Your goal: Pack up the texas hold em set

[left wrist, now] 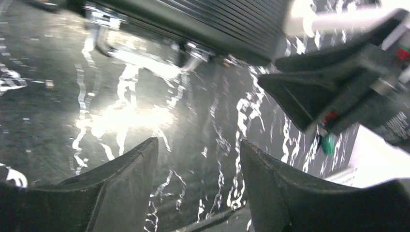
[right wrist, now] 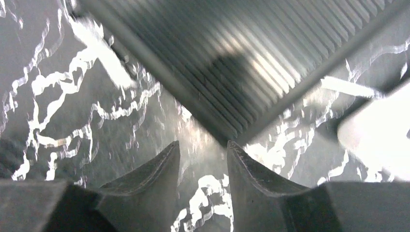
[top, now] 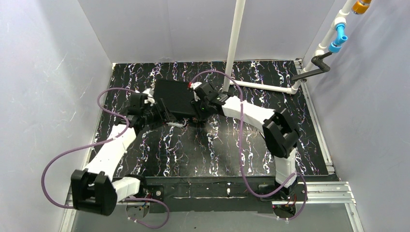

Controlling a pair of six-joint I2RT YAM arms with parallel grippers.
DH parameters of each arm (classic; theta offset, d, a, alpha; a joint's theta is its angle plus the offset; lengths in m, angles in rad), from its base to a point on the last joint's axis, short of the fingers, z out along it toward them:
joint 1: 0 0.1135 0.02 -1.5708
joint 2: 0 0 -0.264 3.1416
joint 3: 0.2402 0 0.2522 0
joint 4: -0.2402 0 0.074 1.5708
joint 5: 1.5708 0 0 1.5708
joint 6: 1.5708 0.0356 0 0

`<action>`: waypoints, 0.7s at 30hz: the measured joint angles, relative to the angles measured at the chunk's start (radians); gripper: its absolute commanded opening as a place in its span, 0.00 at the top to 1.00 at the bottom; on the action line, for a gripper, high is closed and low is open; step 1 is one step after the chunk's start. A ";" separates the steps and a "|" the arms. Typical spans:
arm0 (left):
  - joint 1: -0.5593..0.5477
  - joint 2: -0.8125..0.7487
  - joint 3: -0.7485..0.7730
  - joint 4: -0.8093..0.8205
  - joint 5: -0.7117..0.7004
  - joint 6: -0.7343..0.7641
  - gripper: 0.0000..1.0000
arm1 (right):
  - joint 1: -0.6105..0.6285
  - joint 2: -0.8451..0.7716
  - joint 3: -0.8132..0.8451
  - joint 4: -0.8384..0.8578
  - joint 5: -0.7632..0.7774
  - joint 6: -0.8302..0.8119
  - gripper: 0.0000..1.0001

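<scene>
Top external shows the case (top: 174, 96) shut, stiff and ribbed (likely heavy, slippery); my left fingers (left wrist: 121, 188) and right fingers (right wrist: 154, 183) stand apart, empty, so I'd grip its edges.

Glossy black marble-look table (top: 208, 150), white-veined, throwing back glare. Finely ribbed shell on the case (right wrist: 251, 53), dark with a dull satin sheen; bright polished metal at its latch (left wrist: 193, 52). Matt, slightly grainy black plastic on the left gripper (left wrist: 199, 145) and right gripper (right wrist: 203, 145). Smooth white plastic on the arm shells (top: 113, 150) and the far pipe (top: 235, 43).
</scene>
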 measured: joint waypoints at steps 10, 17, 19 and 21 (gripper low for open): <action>-0.348 -0.241 0.082 -0.129 -0.059 0.063 0.32 | -0.066 -0.620 -0.385 -0.178 0.086 0.070 0.30; -0.351 -0.347 0.353 -0.256 -0.154 0.177 0.23 | -0.102 -1.123 -0.382 -0.356 0.336 0.087 0.17; -0.351 -0.370 0.443 -0.274 -0.183 0.210 0.22 | -0.103 -1.192 -0.325 -0.422 0.408 0.090 0.16; -0.351 -0.388 0.516 -0.289 -0.210 0.238 0.20 | -0.103 -1.233 -0.239 -0.490 0.483 0.095 0.16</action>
